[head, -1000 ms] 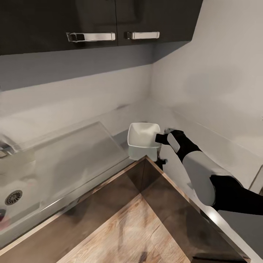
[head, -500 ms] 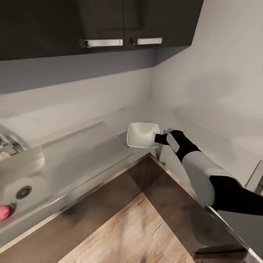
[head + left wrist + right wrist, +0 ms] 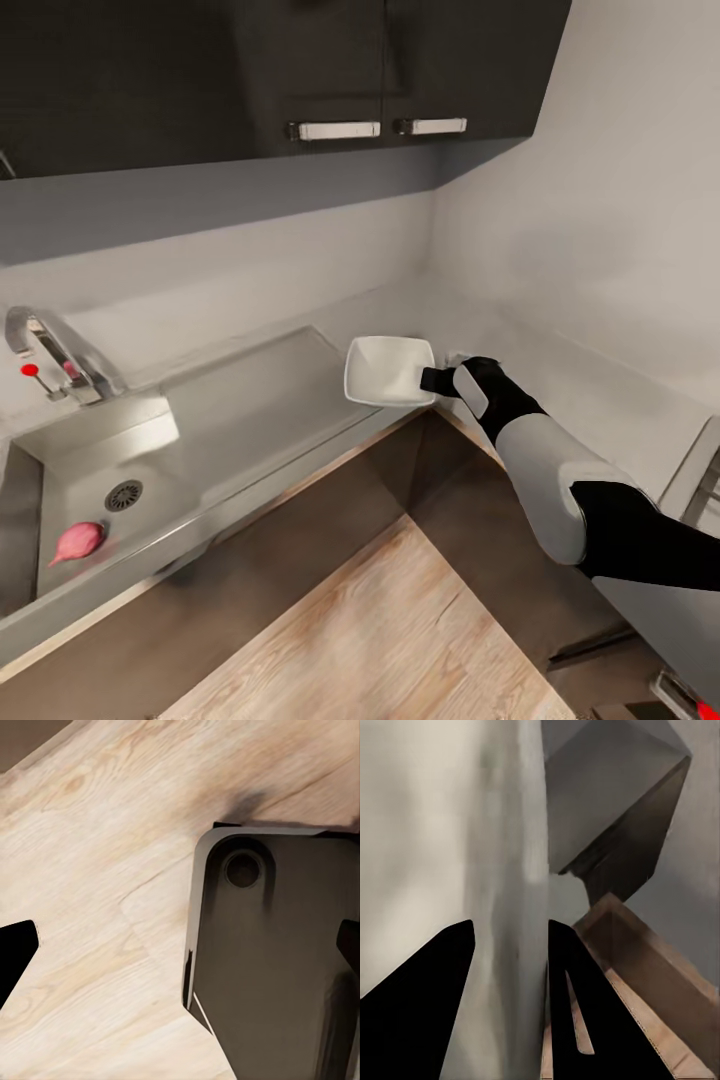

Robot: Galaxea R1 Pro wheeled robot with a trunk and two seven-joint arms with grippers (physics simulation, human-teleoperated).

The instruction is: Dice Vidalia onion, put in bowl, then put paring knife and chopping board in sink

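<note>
The white squarish bowl (image 3: pixel 385 368) sits level over the inner corner of the grey countertop (image 3: pixel 590 395), just right of the drainboard (image 3: pixel 255 400). My right gripper (image 3: pixel 432 380) is shut on the bowl's right rim. In the right wrist view the pale rim (image 3: pixel 514 945) runs between the black fingers (image 3: pixel 431 1012). The pinkish-red Vidalia onion (image 3: pixel 78 540) lies in the steel sink (image 3: pixel 110 455), near its front left, below the chrome tap (image 3: pixel 40 350). My left gripper (image 3: pixel 180 952) is open, pointing down at the wooden floor (image 3: pixel 90 847). The chopping board and paring knife are out of view.
Dark wall cabinets with bar handles (image 3: pixel 335 130) hang above the counter. Base cabinets (image 3: pixel 470 500) meet in a corner under the bowl. The robot's dark base (image 3: pixel 270 945) is under the left gripper. The drain (image 3: pixel 124 494) lies right of the onion.
The camera has turned left, bringing the sink, tap and onion into view. The bowl is still in my right gripper.
</note>
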